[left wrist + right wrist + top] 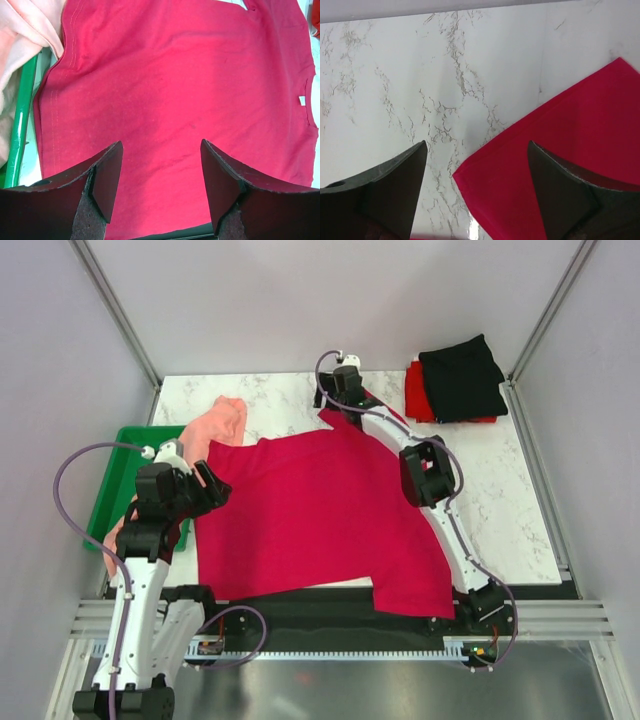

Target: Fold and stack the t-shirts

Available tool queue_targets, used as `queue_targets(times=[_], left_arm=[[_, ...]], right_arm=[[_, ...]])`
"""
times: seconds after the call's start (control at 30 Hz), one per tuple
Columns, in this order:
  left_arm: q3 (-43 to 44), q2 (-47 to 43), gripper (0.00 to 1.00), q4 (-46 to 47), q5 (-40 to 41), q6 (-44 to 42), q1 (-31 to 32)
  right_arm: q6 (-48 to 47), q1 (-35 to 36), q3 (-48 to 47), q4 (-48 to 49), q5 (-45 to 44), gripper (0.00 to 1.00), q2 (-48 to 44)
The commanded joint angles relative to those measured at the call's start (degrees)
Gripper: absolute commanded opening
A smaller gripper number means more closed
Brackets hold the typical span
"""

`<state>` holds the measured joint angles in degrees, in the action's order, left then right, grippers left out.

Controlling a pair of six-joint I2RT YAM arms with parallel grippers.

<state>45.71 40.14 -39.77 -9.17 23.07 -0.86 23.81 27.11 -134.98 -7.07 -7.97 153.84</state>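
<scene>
A crimson t-shirt (320, 520) lies spread flat across the marble table, its white neck label (302, 101) showing in the left wrist view. My left gripper (161, 145) hovers open over the shirt's left side with nothing between its fingers. At the far edge, my right gripper (477, 145) stands open just above a sleeve corner (560, 150) of the same shirt, holding nothing. A salmon-pink t-shirt (215, 425) lies crumpled at the back left, draped over the tray. At the back right a folded black t-shirt (460, 375) rests on a folded bright red one (418, 400).
A green plastic tray (125, 465) sits at the table's left edge, partly under the pink cloth. The crimson shirt's near hem hangs over the table's front edge (410, 600). Grey walls and metal frame posts enclose the table on three sides.
</scene>
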Motion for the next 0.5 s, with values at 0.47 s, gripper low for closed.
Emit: queue_targets(times=[0.47], left_arm=[[0.7,19.1,0.67,4.2,3.6,7.8,4.8]], right_arm=[[0.5,-4.7,60.8,-4.1,0.0,0.89,-50.0]])
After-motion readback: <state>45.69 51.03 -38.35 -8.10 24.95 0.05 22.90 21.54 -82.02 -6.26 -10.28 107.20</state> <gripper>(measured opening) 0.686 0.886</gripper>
